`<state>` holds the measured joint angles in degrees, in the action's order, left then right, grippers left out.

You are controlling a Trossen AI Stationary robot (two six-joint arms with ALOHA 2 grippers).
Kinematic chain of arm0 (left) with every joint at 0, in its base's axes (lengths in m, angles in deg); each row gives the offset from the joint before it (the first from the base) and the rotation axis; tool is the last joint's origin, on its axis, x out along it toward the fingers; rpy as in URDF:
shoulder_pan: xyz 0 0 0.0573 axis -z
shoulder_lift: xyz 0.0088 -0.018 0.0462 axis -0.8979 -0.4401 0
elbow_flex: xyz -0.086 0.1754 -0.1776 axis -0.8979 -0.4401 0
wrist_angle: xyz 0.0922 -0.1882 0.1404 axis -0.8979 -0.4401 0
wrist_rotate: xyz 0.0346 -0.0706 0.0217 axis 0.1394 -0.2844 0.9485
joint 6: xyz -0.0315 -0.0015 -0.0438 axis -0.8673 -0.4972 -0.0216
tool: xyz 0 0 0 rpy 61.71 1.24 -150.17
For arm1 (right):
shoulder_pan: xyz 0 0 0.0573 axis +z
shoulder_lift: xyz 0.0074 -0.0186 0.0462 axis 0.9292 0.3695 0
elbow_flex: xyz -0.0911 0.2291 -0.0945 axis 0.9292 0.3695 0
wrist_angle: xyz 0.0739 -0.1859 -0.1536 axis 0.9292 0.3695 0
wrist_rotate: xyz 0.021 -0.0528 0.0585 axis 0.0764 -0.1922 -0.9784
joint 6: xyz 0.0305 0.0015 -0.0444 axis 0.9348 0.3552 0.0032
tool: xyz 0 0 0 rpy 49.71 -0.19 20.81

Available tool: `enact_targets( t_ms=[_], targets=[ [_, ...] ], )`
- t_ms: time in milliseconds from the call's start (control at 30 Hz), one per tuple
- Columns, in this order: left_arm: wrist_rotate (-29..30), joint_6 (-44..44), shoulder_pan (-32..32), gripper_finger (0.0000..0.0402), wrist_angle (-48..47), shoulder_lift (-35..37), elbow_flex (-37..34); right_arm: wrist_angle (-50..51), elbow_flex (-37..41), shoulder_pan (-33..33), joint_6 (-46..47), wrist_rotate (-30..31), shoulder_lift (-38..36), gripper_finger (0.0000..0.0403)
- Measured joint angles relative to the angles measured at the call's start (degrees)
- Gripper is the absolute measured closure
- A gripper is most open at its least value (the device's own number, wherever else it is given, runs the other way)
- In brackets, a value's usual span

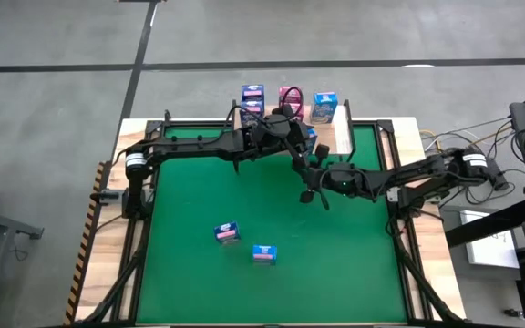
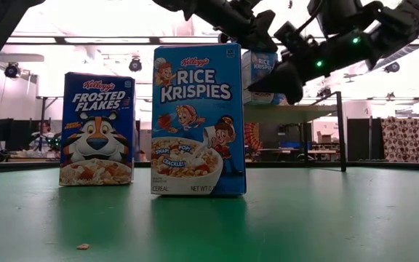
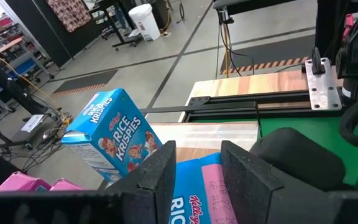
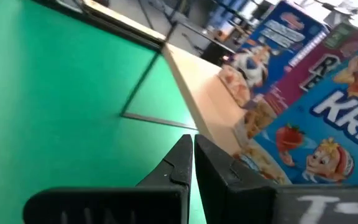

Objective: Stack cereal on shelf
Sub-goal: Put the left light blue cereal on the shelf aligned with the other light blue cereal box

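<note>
While both arms are reaching over the far half of the green table (image 1: 199, 200) in the high view, the left gripper (image 1: 306, 135) is hovering at the shelf (image 1: 343, 137), where several cereal boxes (image 1: 252, 98) are standing, and the right gripper (image 1: 313, 193) is hanging mid-table, well apart from two boxes (image 1: 229, 232) near the front. At table height, those two are reading Frosted Flakes (image 2: 97, 129) and Rice Krispies (image 2: 198, 120) — a bright room is showing behind. Past the left wrist, a blue box (image 3: 194, 190) is showing between the open fingers; another Rice Krispies box (image 3: 112, 134) is standing beyond. Past the right wrist, the fingers (image 4: 182, 162) are pressing together — holding nothing.
</note>
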<state>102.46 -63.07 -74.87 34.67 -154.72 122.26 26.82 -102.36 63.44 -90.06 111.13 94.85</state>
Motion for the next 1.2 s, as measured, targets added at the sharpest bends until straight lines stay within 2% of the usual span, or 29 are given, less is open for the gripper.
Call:
enact_targets(
  t_ms=[167,800,1000,1200],
  targets=[
    [0.01,0.00,0.00,0.0290,-0.10,0.00,0.00,-3.92,-0.19,-0.23,-1.63,5.90,1.66,0.0394],
    [-2.56,-0.61,0.61,0.0290,0.65,0.00,2.18,-4.66,-0.24,-0.54,1.82,16.89,-1.56,0.0394],
    [-2.57,-0.65,0.99,0.0290,-4.86,0.04,6.40,-4.59,-0.24,-0.54,2.01,18.75,-1.79,0.0394],
    [-2.52,0.20,2.51,0.0290,-18.09,0.04,14.47,-4.18,-0.24,-0.54,1.03,23.74,-1.86,0.0394]
  ],
)
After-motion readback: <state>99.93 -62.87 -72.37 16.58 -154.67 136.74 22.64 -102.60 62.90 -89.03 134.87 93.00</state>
